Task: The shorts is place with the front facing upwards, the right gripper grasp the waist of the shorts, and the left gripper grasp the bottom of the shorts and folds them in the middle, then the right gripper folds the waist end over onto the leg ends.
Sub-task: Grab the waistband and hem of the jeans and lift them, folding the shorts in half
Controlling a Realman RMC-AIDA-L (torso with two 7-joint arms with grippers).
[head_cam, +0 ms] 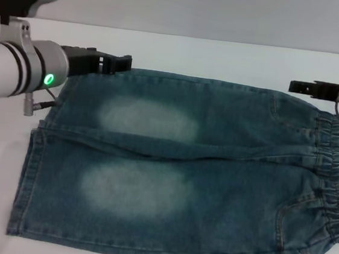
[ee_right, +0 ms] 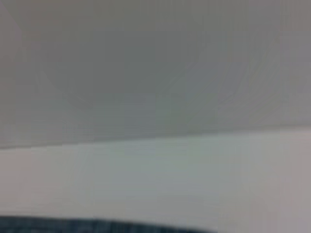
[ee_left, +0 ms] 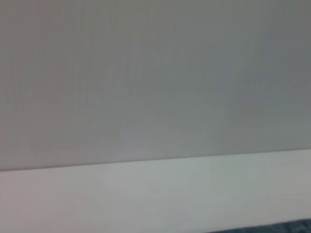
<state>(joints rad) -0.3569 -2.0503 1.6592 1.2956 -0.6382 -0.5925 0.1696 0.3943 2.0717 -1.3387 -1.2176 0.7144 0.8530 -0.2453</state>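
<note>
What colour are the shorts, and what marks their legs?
The shorts are blue denim with a pale faded patch on each leg, clearest in the head view.

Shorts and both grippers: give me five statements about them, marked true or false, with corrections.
1. The shorts lie spread flat, unfolded. True.
2. The waist end lies toward the robot's left. False: it lies toward the robot's right.
3. The left gripper is at the far corner of the leg ends. True.
4. The right gripper rests on the near pale patch. False: it is at the far edge, by the waist.
5. The shorts are red. False: blue denim.
</note>
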